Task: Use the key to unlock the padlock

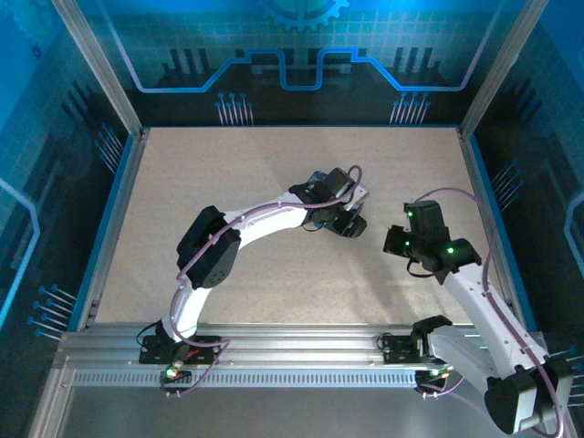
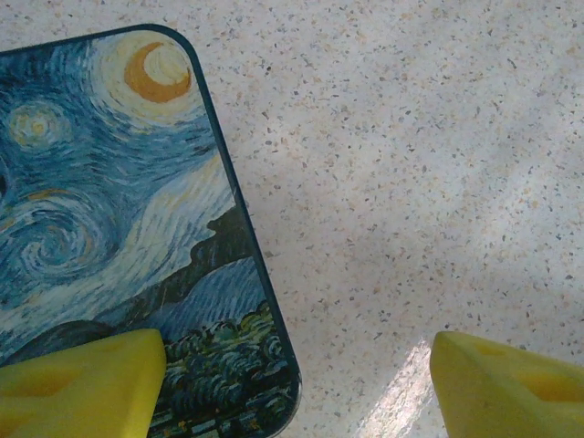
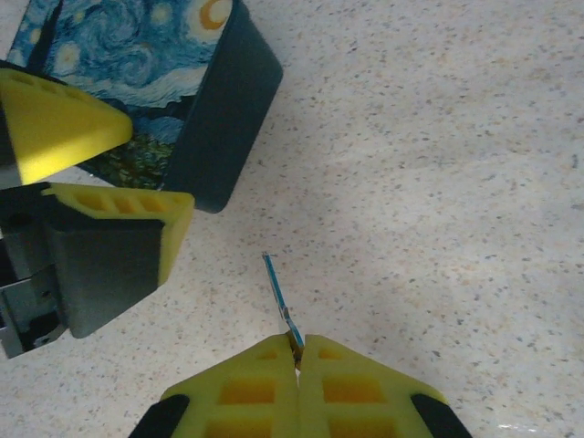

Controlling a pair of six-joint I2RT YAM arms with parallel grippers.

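You're pinching the thin dark metal key (image 3: 276, 290) in the right gripper (image 3: 297, 354), blade jutting ahead. Left gripper (image 2: 297, 379) is hovering wide open astride a corner of the blue painted tin (image 2: 109, 210). Next you're needing to line the blade up with the padlock.

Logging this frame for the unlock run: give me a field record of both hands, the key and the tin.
left hand: open, one finger over the tin's lid, the other over bare table
right hand: shut, pinching the key at the fingertips
key: thin, bluish, sticking out of the right hand toward the tin
tin: blue, night-sky painting on lid, lying flat
table: pale, speckled
left hand touching tin: cannot tell
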